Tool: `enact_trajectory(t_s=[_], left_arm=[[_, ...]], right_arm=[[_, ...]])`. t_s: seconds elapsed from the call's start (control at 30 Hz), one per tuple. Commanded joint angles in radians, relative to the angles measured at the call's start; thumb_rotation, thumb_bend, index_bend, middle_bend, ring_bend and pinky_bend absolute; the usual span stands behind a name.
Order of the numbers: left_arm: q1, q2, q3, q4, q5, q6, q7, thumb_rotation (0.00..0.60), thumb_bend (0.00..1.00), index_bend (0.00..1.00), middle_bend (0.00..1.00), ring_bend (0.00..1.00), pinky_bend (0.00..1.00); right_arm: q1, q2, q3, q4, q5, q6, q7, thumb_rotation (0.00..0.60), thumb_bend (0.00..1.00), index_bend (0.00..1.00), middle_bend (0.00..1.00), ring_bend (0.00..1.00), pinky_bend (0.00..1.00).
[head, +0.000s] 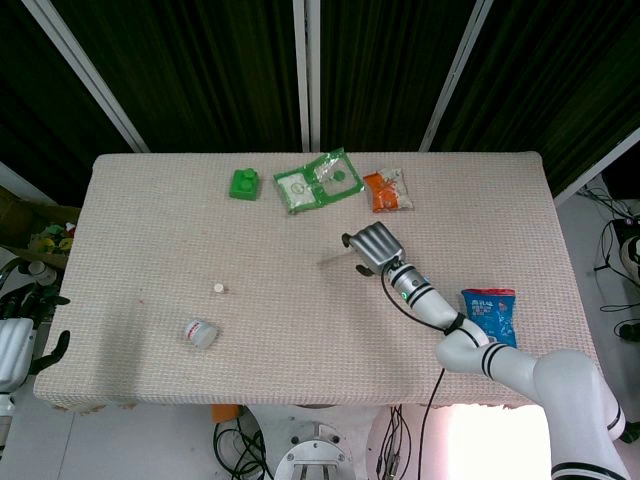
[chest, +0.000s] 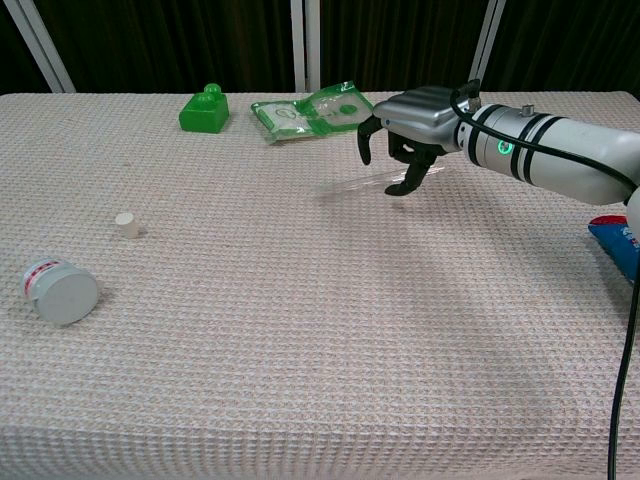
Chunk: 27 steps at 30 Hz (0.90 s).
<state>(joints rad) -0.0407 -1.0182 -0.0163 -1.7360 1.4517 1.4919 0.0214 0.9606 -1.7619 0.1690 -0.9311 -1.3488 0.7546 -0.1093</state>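
Lowest left in the chest view lies a white jar (chest: 60, 291); upper right, the right hand (chest: 408, 130) hovers, fingers curled downward, grasping nothing, near a green packet (chest: 312, 112).

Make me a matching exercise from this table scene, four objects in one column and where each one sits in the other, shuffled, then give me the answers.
Things:
1. green block
2. blue packet
3. white jar
4. orange packet

Places:
A. on its side near the front left of the table
B. far side of the table, left of the green-and-white packet
C. near the right edge, beside the right arm
D. far side, beyond the right hand

Pairs: 1-B, 2-C, 3-A, 4-D
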Motion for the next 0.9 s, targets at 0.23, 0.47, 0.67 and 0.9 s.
enact_trajectory(t_s=[0.23,0.47,0.67,0.9], left_arm=[[0.001,0.0,-0.001,0.004,0.002,-0.003,-0.001,0.6,0.39,0.3,0.19,0.09,0.12],[0.003,-0.008,-0.005,0.02,-0.008,-0.007,-0.019,0.6,0.37,0.3,0.19,0.09,0.12],[0.006,-0.013,-0.005,0.032,-0.012,-0.009,-0.03,0.6,0.37,0.3,0.19,0.09,0.12],[0.011,-0.014,-0.005,0.041,-0.011,-0.006,-0.039,0.6,0.37,0.3,0.19,0.09,0.12]], right_arm=[[0.02,-0.035,-0.003,0.054,-0.01,-0.016,0.028,0.6,0.21,0.43,0.95,0.91,0.93],[0.04,-0.07,-0.002,0.113,-0.008,-0.047,0.045,0.6,0.24,0.44,0.95,0.91,0.93],[0.054,-0.094,-0.005,0.151,-0.014,-0.061,0.063,0.6,0.29,0.48,0.95,0.91,0.93],[0.06,-0.109,-0.008,0.176,-0.022,-0.062,0.074,0.6,0.32,0.52,0.95,0.91,0.93]])
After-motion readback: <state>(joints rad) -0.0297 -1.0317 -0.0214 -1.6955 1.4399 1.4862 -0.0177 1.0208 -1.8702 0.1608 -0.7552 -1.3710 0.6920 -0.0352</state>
